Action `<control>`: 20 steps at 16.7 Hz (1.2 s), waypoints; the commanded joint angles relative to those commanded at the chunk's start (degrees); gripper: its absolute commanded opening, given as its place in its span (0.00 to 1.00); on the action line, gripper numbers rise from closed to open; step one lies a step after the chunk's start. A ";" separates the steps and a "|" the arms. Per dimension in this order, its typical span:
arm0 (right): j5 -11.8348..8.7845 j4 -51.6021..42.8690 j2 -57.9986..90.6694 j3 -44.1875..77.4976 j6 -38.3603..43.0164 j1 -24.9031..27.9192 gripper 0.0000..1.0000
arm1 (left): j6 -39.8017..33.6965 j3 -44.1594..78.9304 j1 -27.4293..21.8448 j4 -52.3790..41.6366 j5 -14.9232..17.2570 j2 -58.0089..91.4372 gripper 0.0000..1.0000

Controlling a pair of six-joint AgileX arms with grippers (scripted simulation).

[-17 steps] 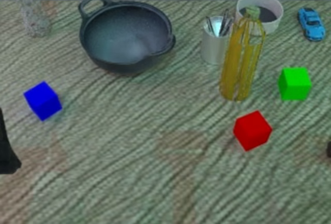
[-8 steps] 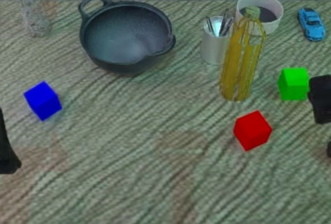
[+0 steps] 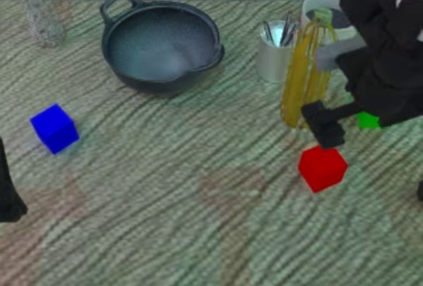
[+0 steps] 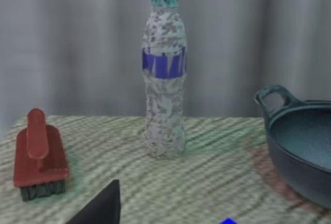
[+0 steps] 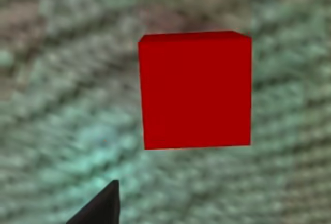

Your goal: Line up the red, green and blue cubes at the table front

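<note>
- On the table (image 3: 165, 220), right of centre in the top view, we are seeing the red cube (image 3: 322, 167) resting flat and turned a little, one corner pointing toward the front edge; being a cube, it is showing no long axis.
- Our right gripper (image 3: 324, 126) is hanging just behind the red cube and apart from it, holding nothing; how far its fingers are spread we cannot tell.
- We are finding the green cube (image 3: 367, 121) mostly hidden under the right arm, behind and to the right of the red one, with only a sliver showing.
- We are noting the blue cube (image 3: 54, 128) well apart at the left side, also turned, with bare table on every side of it.
- Broad open table is lying in front of all three cubes; behind the red cube a yellow bottle (image 3: 307, 78) and a metal cup (image 3: 276, 51) are crowding the space, and a dark pan (image 3: 162, 45) is sitting at the back.
- Our left gripper (image 3: 8, 193) is sitting at the left edge; whether it is open we cannot tell.
- Only the right wrist view is showing the red cube (image 5: 195, 89) face-on, its edges square to that picture.
- Only the left wrist view is showing a red brush (image 4: 39, 157); a clear bottle (image 4: 164, 74) is standing upright near it.
</note>
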 joint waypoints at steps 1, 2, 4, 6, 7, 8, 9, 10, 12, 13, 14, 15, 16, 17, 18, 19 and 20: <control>0.00 -1.73 3.44 2.68 0.04 0.76 1.00 | 0.00 0.00 0.00 0.00 0.00 0.00 1.00; 0.00 -3.20 6.38 5.00 0.07 1.42 1.00 | 0.00 0.00 0.00 0.00 0.00 0.00 1.00; 0.00 -5.32 10.50 8.49 0.12 2.40 1.00 | 0.00 0.00 0.00 0.00 0.00 0.00 1.00; 0.01 -6.30 12.30 10.18 0.13 2.86 1.00 | 0.00 0.00 0.00 0.00 0.00 0.00 1.00; 0.01 -6.37 12.44 10.30 0.14 2.90 1.00 | 0.00 0.00 0.00 0.00 0.00 0.00 1.00; 0.01 -6.37 12.44 10.30 0.14 2.90 1.00 | 0.00 0.00 0.00 0.00 0.00 0.00 1.00; 0.01 -6.37 12.44 10.30 0.14 2.90 1.00 | 0.00 0.00 0.00 0.00 0.00 0.00 1.00; 0.01 -6.37 12.44 10.30 0.14 2.90 1.00 | 0.00 0.00 0.00 0.00 0.00 0.00 1.00; 0.01 -6.07 12.36 9.98 0.10 2.63 1.00 | 0.00 0.00 0.00 0.00 0.00 0.00 1.00; 0.01 -5.31 12.71 9.41 0.05 2.70 1.00 | 0.00 0.00 0.00 0.00 0.00 0.00 1.00; 0.02 -3.97 13.33 8.54 0.03 2.75 1.00 | 0.00 0.00 0.00 0.00 0.00 0.00 1.00; 0.03 -2.00 14.20 7.43 0.06 2.79 1.00 | 0.00 0.00 0.00 0.00 0.00 0.00 1.00; 0.03 0.54 15.23 6.18 0.11 2.82 1.00 | 0.00 0.00 0.00 0.00 0.00 0.00 1.00; 0.04 3.47 16.33 4.81 0.17 2.84 1.00 | 0.00 0.00 0.00 0.00 0.00 0.00 1.00; 0.05 6.23 17.41 3.40 0.21 2.88 1.00 | 0.00 0.00 0.00 0.00 0.00 0.00 1.00; 0.06 8.45 18.40 2.12 0.26 2.91 1.00 | 0.00 0.00 0.00 0.00 0.00 0.00 1.00; 0.07 10.06 19.24 1.10 0.30 2.94 1.00 | 0.00 0.00 0.00 0.00 0.00 0.00 1.00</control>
